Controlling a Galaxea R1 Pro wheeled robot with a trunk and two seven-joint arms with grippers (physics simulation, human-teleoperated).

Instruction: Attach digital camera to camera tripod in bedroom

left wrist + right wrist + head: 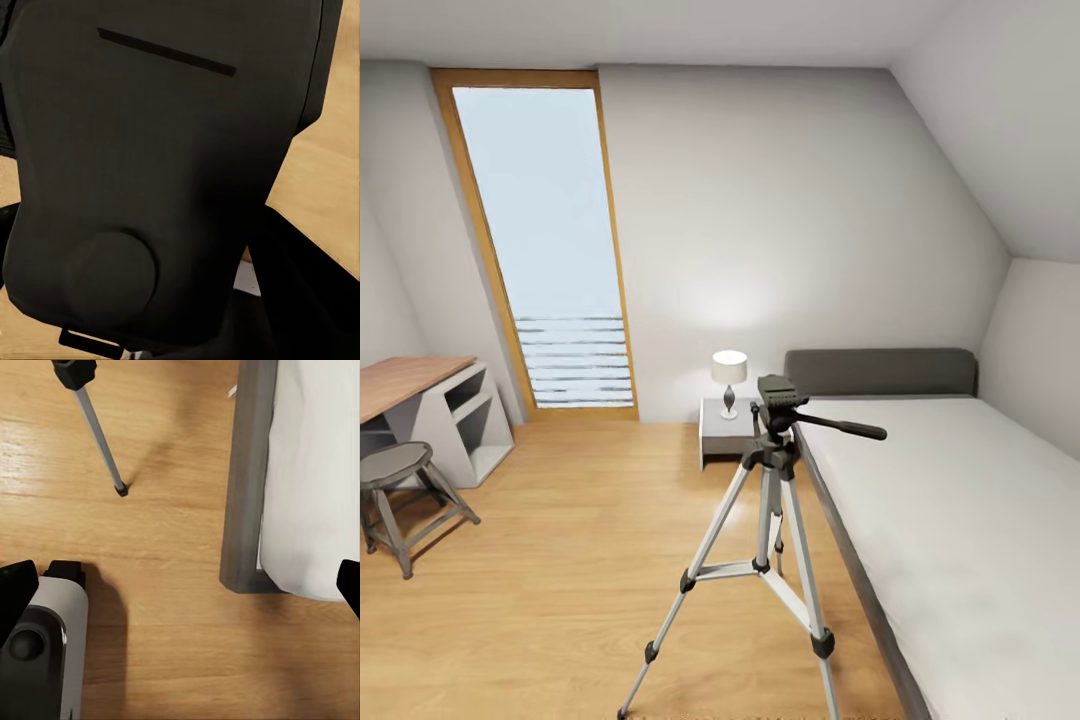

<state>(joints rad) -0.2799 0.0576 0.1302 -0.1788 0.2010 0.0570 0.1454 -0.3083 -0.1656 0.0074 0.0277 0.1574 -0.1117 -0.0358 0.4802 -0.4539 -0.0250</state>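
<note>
One bedroom, contents listed by size. Bed (960, 500): grey headboard, white mattress, along the right wall; its frame corner rests on the wood floor (560, 600) in the right wrist view. Window (545, 240): tall, wood-framed. Desk (405, 380): wood-topped, far left, grey stool (400, 490) before it. Camera tripod (765, 540): upright just beside the bed, three thin silver legs spread, black head with long handle at top, mount bare; likely light and easily tipped, so any load should come straight down onto the head, not against a leg or the handle. Nightstand with lamp (729, 378): behind the tripod. Digital camera: not identifiable; a dark smooth body (150, 187) close against the left wrist lens may be it, in which case rigid, somewhat slick, best held by its flat sides. Left pincer: state cannot be told. Right pincer: black tips at opposite edges, spread wide, empty.
</note>
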